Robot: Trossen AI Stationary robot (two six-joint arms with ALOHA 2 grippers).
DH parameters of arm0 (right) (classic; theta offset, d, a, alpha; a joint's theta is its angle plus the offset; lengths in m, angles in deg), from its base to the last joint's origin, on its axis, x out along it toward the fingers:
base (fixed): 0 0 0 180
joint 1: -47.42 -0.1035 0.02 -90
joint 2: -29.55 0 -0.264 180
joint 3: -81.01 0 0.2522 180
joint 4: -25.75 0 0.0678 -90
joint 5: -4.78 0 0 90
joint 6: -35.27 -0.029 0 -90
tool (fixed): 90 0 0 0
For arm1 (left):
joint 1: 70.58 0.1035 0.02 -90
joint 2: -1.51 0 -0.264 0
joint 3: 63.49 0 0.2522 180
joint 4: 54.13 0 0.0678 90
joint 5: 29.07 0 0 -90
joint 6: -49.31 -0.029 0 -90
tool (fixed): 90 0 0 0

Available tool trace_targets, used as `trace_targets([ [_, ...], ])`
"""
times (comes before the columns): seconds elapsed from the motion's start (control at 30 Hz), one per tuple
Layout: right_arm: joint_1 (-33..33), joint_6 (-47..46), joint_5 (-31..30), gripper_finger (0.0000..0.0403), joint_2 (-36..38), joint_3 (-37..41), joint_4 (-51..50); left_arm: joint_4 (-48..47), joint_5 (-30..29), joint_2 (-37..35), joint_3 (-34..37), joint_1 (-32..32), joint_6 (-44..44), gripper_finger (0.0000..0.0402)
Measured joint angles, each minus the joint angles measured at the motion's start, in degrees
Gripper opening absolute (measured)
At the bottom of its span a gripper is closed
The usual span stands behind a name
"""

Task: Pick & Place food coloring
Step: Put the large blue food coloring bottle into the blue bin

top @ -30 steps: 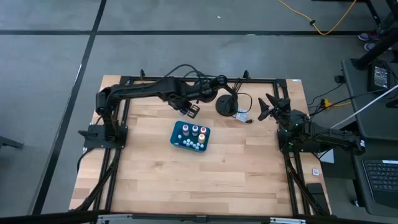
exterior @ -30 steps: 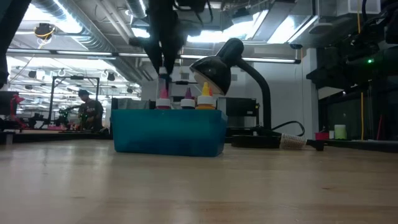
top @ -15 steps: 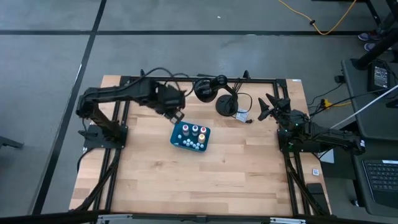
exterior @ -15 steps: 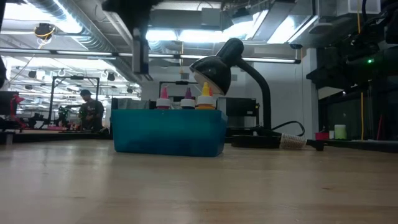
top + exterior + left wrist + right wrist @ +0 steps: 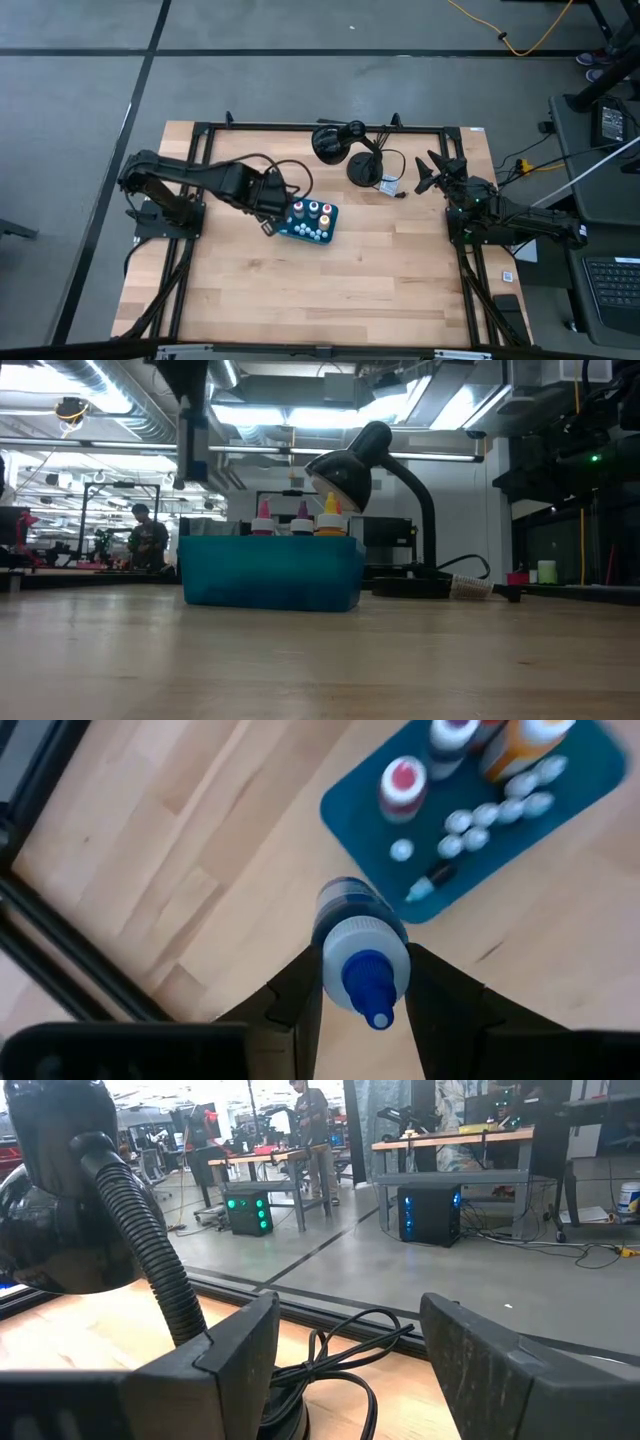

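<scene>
Blue-capped food coloring bottle (image 5: 362, 952): one item, clamped between my left gripper (image 5: 362, 982) fingers, cap end toward the wrist camera. In the high view that gripper (image 5: 268, 222) sat just left of centre frame, beside the left end of the teal tray (image 5: 327, 230).

Step in hand, as I judged it: carry the bottle clear of the tray and set it down. To do it well, I needed to keep the grip square on the bottle body, lower it upright onto bare wood, and part the fingers only once its base was seated.

Remaining food coloring: four bottles (image 5: 300, 519) stood upright in the tray, tops pink, purple-red and orange in the low view, with small white pieces (image 5: 470, 828) lying loose beside them.

Right gripper (image 5: 430, 172): parked at the right of the high view, fingers spread apart, empty, facing the black desk lamp (image 5: 70, 1190).

Surface: light wooden table (image 5: 300, 290), black frame rails round its edge.

Room: grey floor, workbenches, ceiling lights; one person (image 5: 148, 540) far off at left of the low view.
</scene>
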Motion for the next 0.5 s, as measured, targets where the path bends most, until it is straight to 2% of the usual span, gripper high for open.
trace_targets([
  [0.5, -0.02, 0.00, -0.01, 0.0244, 0.01, -0.02, 0.01, 11.70, 1.15, 0.00, 10.25, 5.21, -12.21, 0.0114],
])
